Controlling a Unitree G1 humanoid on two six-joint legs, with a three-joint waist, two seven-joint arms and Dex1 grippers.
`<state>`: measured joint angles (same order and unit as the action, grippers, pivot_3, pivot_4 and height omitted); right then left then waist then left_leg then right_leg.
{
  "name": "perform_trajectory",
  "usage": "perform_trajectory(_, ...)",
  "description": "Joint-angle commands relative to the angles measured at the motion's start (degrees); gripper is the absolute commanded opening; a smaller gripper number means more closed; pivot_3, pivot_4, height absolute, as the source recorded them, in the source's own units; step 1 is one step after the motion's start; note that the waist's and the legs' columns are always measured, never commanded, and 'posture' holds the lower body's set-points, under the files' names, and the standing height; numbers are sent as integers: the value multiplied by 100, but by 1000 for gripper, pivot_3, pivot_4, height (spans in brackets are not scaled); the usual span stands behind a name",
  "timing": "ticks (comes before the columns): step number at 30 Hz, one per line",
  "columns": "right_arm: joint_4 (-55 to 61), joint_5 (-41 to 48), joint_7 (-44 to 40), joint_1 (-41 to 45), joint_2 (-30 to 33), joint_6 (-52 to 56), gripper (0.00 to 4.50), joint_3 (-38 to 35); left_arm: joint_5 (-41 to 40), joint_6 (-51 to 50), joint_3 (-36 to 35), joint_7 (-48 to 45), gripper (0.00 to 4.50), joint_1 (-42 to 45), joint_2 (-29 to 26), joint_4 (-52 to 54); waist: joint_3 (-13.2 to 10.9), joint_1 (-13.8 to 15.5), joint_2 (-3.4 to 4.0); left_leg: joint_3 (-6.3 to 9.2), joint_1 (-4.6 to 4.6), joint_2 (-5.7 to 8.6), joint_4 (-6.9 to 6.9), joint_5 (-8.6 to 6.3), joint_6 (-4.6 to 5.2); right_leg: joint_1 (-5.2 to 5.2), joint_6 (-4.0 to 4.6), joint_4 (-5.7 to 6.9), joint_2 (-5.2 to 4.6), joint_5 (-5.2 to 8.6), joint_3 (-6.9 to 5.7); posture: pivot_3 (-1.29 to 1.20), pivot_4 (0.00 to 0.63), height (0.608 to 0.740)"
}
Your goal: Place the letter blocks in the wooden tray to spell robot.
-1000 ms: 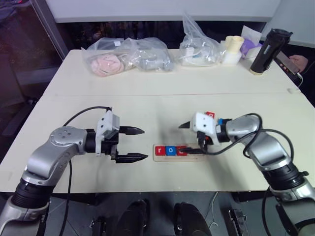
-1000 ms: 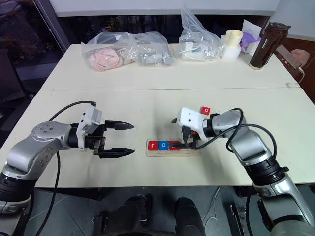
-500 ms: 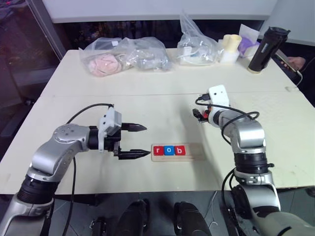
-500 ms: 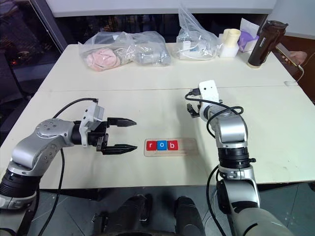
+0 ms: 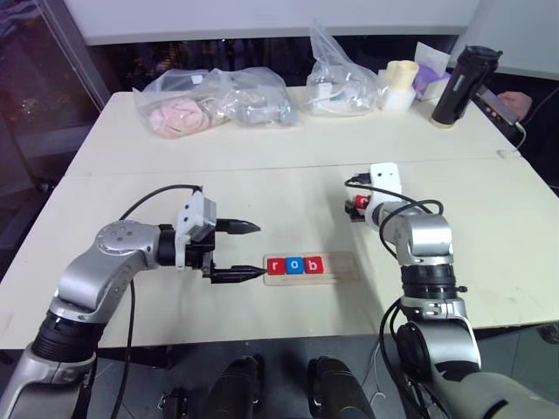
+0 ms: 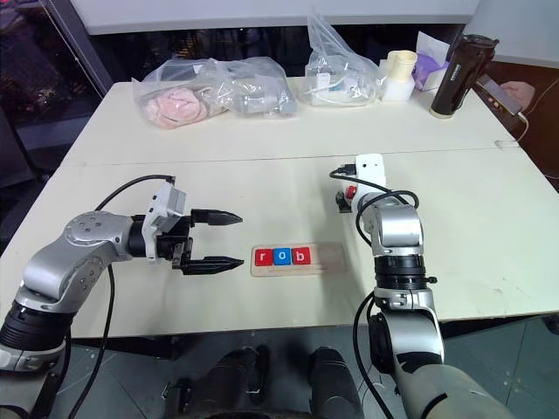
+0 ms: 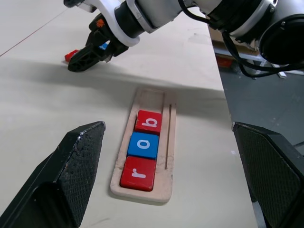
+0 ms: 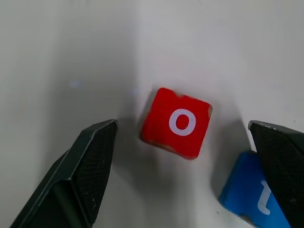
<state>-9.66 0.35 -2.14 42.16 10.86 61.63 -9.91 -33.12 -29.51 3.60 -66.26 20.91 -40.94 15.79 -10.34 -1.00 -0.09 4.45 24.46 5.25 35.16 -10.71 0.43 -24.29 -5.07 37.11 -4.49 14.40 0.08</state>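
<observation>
Wooden tray (image 7: pixel 167 142) holds red r (image 7: pixel 138 173), blue o (image 7: pixel 144 145), red b (image 7: pixel 148 122); red o (image 8: pixel 176 122) and a blue block (image 8: pixel 251 194) lie loose.

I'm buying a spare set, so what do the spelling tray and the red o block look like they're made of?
The tray looks like pale unfinished wood: matte, with rounded edges and a groove cut along it. The red o block looks like painted wood, perhaps plastic: an even red coat with a white letter, and a corner that looks slightly chipped. The pictures cannot settle which.
</observation>
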Motion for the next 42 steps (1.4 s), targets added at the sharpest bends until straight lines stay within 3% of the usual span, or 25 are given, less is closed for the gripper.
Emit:
perform_trajectory(1,-174,112,115,193,-80,-254,4471,-150,-10,76,-122,22,4500,-11,-43,172,0,1,0,0,0,0,0,0,0,0,0,0,0,0,0,0,150,738)
perform_trajectory(4,-371,157,174,271,-155,-366,4471,-170,-28,58,-146,44,4500,-47,-61,215,0,-1,0,0,0,0,0,0,0,0,0,0,0,0,0,0,150,738)
perform_trajectory(5,-422,161,198,285,-190,-389,4238,-149,-31,53,-154,49,4500,-53,-69,220,0,0,0,0,0,0,0,0,0,0,0,0,0,0,0,0,150,738)
perform_trajectory(8,-406,165,237,256,-272,-356,3164,-41,-37,41,-170,69,4500,-67,-83,236,0,0,0,0,0,0,0,1,0,0,0,0,0,0,0,0,150,738)
perform_trajectory(11,-309,173,248,228,-309,-227,1443,-6,-39,38,-175,83,4500,-70,-87,239,0,0,0,0,0,0,0,0,0,0,0,0,0,0,0,0,150,738)
perform_trajectory(12,-219,203,260,216,-322,-128,1176,-45,-36,38,-173,90,4500,-71,-84,240,0,3,0,0,0,0,0,0,0,0,0,0,0,0,0,0,150,738)
perform_trajectory(22,2079,500,-125,-43,274,1658,1196,-132,-36,63,-114,150,4500,-78,-11,247,-1,21,2,1,3,0,-1,0,0,-5,1,-1,-2,1,0,0,150,738)
perform_trajectory(28,4003,893,-556,-1079,956,3078,1196,-578,6,121,-27,91,4500,-36,59,151,0,54,0,5,6,0,-1,-1,1,1,17,-12,-6,12,-4,0,150,738)
perform_trajectory(35,5326,1155,-382,-2702,687,3087,1196,-693,48,165,28,-29,4500,72,107,-4,0,15,0,4,5,-7,-3,-2,1,-2,20,-9,-4,15,-5,0,150,738)
perform_trajectory(42,5525,1131,-113,-2964,358,3087,1196,-526,69,185,82,-98,4500,143,123,-68,0,30,0,3,5,-6,1,-2,0,-1,24,-12,-6,18,-6,0,150,738)
